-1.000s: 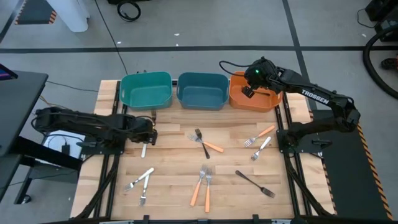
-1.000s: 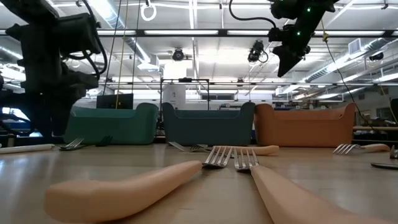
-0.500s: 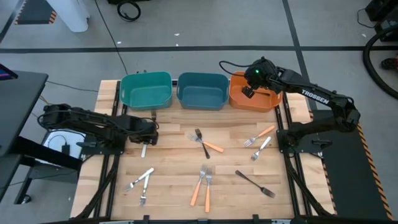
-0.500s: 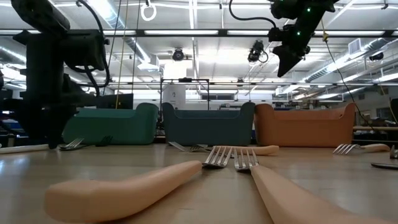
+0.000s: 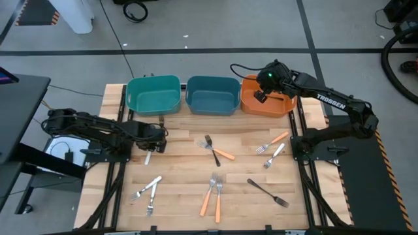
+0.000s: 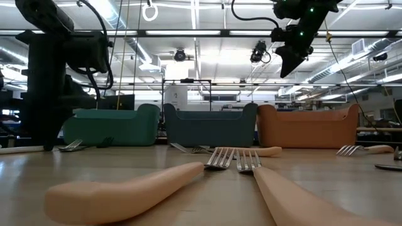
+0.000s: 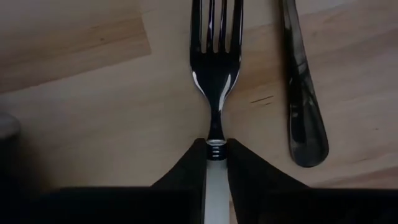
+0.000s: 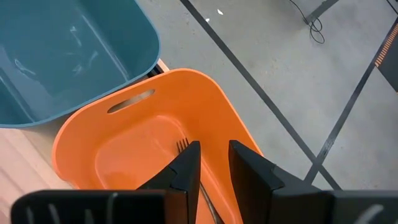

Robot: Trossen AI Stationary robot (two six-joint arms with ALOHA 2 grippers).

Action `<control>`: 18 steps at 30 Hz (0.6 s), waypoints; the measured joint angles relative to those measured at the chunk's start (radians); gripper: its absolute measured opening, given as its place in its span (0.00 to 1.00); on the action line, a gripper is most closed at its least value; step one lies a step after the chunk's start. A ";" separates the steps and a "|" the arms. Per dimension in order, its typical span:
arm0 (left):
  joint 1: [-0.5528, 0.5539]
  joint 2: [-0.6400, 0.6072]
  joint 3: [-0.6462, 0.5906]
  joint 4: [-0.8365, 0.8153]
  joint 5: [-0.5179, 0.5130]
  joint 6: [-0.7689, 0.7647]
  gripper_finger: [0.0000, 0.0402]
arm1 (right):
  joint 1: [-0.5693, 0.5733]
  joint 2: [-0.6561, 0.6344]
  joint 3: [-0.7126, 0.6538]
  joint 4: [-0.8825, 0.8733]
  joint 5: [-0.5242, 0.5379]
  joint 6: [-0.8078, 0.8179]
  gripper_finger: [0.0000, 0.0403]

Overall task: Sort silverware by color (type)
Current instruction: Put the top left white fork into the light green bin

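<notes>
A fork with a white handle and silver tines (image 7: 214, 68) lies flat on the table at the left. My left gripper (image 5: 151, 140) stands over it, shut on it. The fork's tines (image 6: 74, 145) show beside the gripper in the low view. A dark handle (image 7: 303, 112) lies alongside, untouched. My right gripper (image 5: 262, 91) hangs open above the orange bin (image 5: 281, 106), where a fork (image 8: 182, 145) lies on the bottom. Several other forks lie loose on the table: orange-handled (image 5: 212, 192), black (image 5: 268, 192) and white (image 5: 147, 189). My left gripper pinches the fork's white handle (image 7: 216, 183) between its two fingers, just behind the metal neck. The fingers come from above, pointing down, one on each side of the handle. The fork lies flat on the table.
A teal bin (image 5: 153, 94), a blue bin (image 5: 212, 96) and the orange bin stand in a row along the far edge. A black fork (image 5: 209, 143) crosses an orange-handled one (image 5: 224, 154) mid-table. At the right lie an orange-handled fork (image 5: 273, 141) and a white one (image 5: 274, 155).
My left gripper has sunk to the table over the white-handled fork. My right gripper has kept still above the orange bin.
</notes>
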 joint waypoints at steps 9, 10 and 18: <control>0.000 -0.085 0.055 -0.003 0.080 0.090 0.12 | 0.000 0.000 0.000 0.000 0.000 0.000 0.23; 0.001 -0.099 0.068 -0.002 0.080 0.095 0.12 | 0.000 0.000 0.000 0.000 0.000 0.000 0.23; 0.002 -0.196 0.273 -0.157 0.021 0.199 0.12 | 0.000 0.000 0.000 0.000 0.000 0.000 0.23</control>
